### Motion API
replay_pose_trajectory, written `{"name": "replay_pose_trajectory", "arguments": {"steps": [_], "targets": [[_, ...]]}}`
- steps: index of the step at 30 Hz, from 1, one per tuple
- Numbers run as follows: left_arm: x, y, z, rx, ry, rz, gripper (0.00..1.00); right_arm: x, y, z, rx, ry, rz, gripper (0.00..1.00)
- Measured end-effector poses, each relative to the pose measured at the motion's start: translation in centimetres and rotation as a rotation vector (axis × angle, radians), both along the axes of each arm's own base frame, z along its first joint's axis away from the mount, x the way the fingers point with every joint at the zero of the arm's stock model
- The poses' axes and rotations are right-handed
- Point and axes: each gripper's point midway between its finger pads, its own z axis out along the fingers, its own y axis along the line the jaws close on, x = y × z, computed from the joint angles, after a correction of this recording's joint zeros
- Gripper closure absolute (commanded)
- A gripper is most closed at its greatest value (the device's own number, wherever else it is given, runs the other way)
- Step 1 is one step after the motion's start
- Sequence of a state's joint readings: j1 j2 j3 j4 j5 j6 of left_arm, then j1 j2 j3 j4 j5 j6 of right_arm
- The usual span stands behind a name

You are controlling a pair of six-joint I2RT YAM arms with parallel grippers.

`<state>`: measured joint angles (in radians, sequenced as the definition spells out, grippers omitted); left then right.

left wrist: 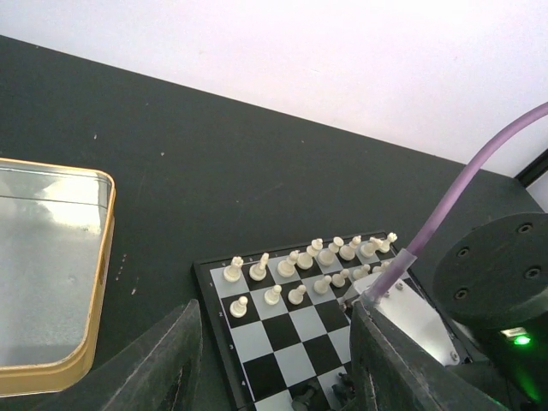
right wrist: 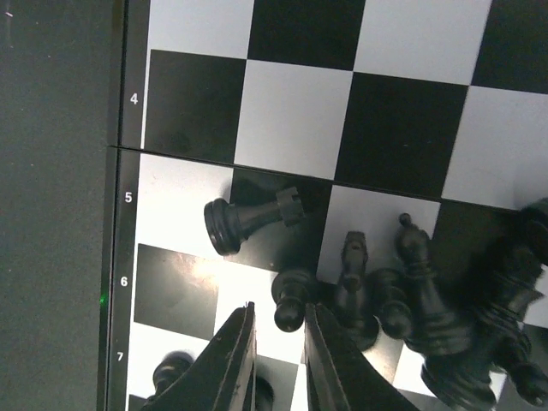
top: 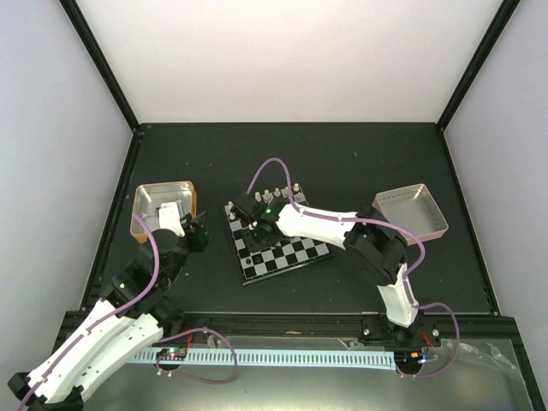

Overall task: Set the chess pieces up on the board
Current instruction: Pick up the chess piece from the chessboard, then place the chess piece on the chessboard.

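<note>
**Q:** What lies at your left in the overhead view?

**A:** A shallow gold-rimmed metal tray (top: 154, 197). Just right of it is your left gripper (top: 199, 233), jaws standing apart with nothing between them. In its wrist view the dark fingers (left wrist: 163, 364) frame the left part of the black-and-pale checked chessboard (left wrist: 257, 338), which lies beyond the tips. Small white chess pieces (left wrist: 300, 265) stand in two rows along the board's far edge.

**Q:** And at the centre?

**A:** Your right gripper (right wrist: 280, 312) hangs over the board's left part, among the small black chess pieces (right wrist: 428, 325). Its jaws are drawn narrow, and a black pawn (right wrist: 291, 300) sits at the tips, partly between them. You cannot tell whether the pads press it. Just beyond, a black rook (right wrist: 248, 218) lies toppled on its side by the rank marked 5.

**Q:** Farther right?

**A:** A shallow silver metal tray (top: 409, 214), well apart from the board.
</note>
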<state>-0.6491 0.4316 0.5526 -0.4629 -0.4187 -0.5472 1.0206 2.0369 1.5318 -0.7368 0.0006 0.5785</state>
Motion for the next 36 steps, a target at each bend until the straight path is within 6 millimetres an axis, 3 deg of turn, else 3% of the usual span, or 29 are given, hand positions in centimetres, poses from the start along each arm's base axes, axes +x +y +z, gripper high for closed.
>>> {"name": "replay_pose_trajectory", "arguments": {"steps": [8, 15, 24, 31, 36], "targets": [[0.0, 0.0, 0.0, -0.003, 0.001, 0.001, 0.51, 0.1, 0.0, -1.4, -0.030, 0.009, 0.003, 0.83], [0.0, 0.0, 0.0, -0.003, 0.001, 0.002, 0.51, 0.6, 0.2, -1.0, -0.027, -0.018, 0.011, 0.93], [0.0, 0.0, 0.0, -0.005, 0.003, 0.002, 0.51, 1.1, 0.6, 0.0, 0.012, -0.058, 0.014, 0.97], [0.0, 0.0, -0.1, -0.009, 0.005, 0.004, 0.51, 0.2, -1.0, 2.4, 0.046, -0.084, 0.006, 0.97], [0.0, 0.0, -0.1, -0.013, 0.006, 0.005, 0.51, -0.9, -2.5, 2.7, 0.040, -0.073, 0.008, 0.97]]}}
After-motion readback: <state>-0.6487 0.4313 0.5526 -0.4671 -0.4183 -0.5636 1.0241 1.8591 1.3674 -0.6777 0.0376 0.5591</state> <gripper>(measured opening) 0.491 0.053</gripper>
